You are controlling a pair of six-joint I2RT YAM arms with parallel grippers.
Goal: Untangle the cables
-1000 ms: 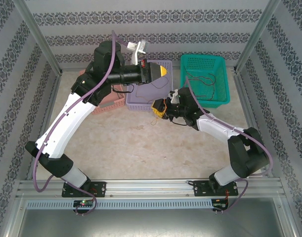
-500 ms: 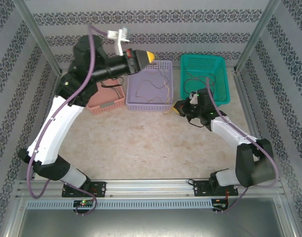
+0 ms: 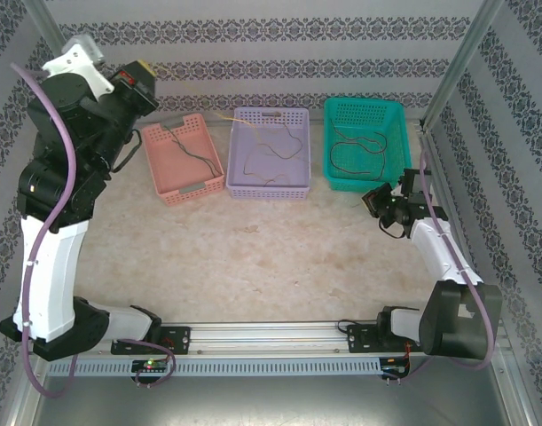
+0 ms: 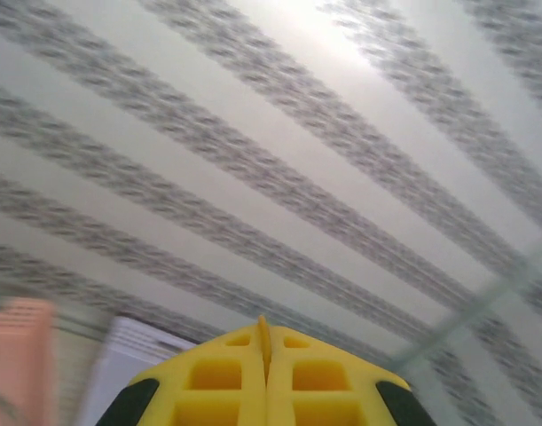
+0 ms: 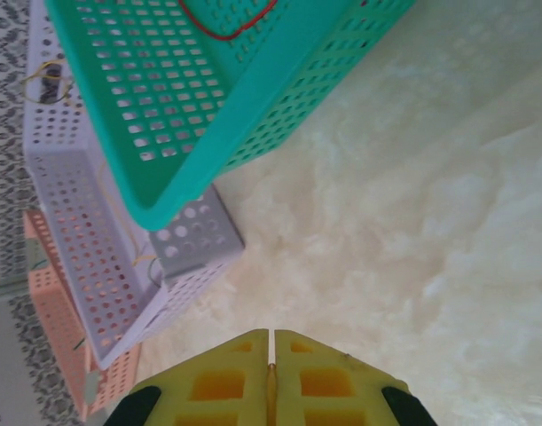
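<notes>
Far left, the left arm stands tall. The left claw is high up beside the back wall, well above the bench. In the left wrist view its yellow fingers are pressed together with a thin yellow strand between them, and the striped wallpaper behind is blurred.

Three baskets sit in a row at the far side of the bench. The pink basket is leftmost and a bit askew. A thin dark cable lies inside it, running from far-left to near-right.

The lilac basket is just beside it. Their near corners are touching or almost touching, cannot tell which. A yellowish cable lies as a loose squiggle on the lilac basket's floor. A pale yellow strand crosses the basket's far-left rim, heading toward the left claw.

The teal basket is rightmost, with a small gap between it and the lilac one. A dark brown cable is looped on its floor. The right wrist view looks past the teal basket's corner and shows a red cable inside it. The lilac and pink baskets line up behind it.

The right claw is low over the bench, just in front of the middle of the teal basket's near side and apart from it. In the right wrist view its fingers are closed together over bare bench, holding nothing.
</notes>
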